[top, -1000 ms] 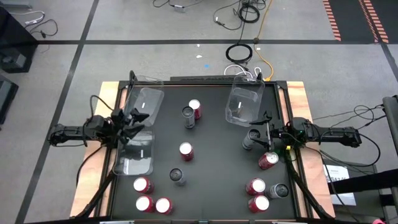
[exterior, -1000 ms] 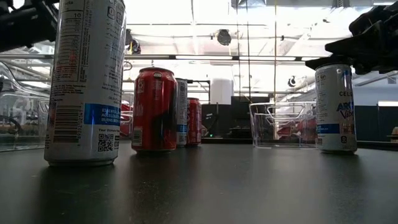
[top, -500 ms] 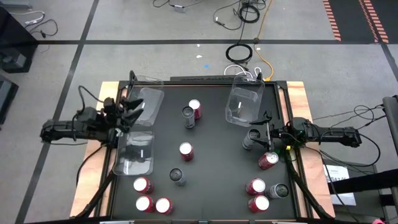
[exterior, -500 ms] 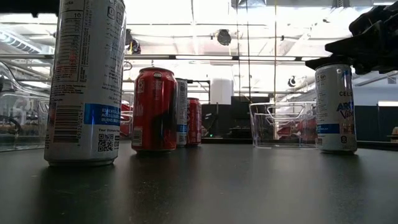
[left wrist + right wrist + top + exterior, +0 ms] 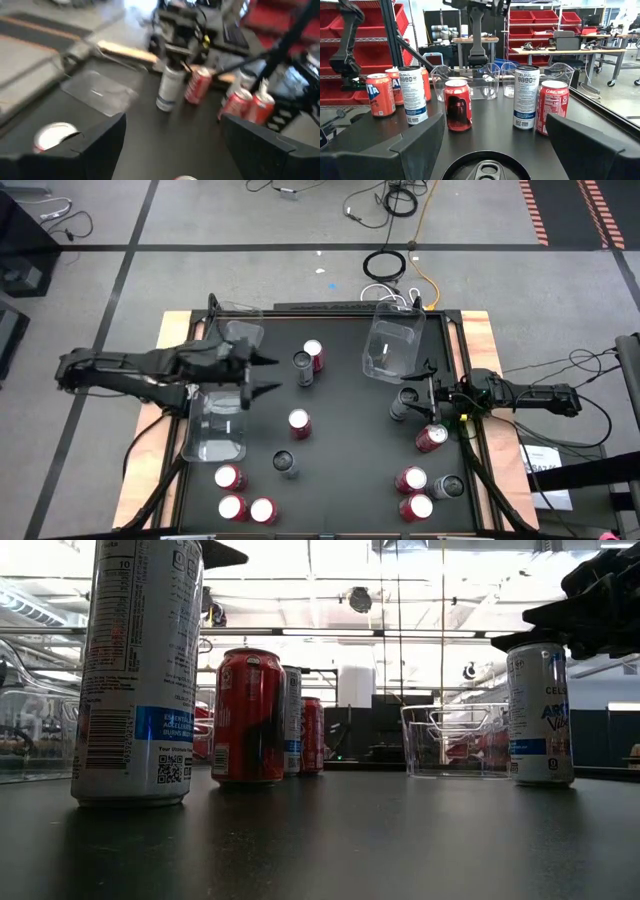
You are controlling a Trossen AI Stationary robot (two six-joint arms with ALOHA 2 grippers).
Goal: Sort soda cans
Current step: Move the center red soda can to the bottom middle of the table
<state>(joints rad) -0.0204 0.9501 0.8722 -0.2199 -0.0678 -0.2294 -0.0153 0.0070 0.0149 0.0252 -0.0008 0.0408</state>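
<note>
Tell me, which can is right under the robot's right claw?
The dark-topped can by the table's right edge, below the right-hand clear bin. The open right gripper hovers over it; every other can stands clear of that gripper.

Both grippers' fingers (image 5: 268, 360) spread wide

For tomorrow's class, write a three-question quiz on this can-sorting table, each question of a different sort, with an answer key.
1. True or false: the left gripper is holding a can.
2. How many clear bins are on the table?
3. Multiple choice: the right gripper is A) above the grey can at the table's right side, B) inside a bin, C) off the table.

Key
1. False; its fingers are open and empty, near the left bins.
2. Three: the two left bins and the far right bin.
3. A; open, not closed on it.
</note>
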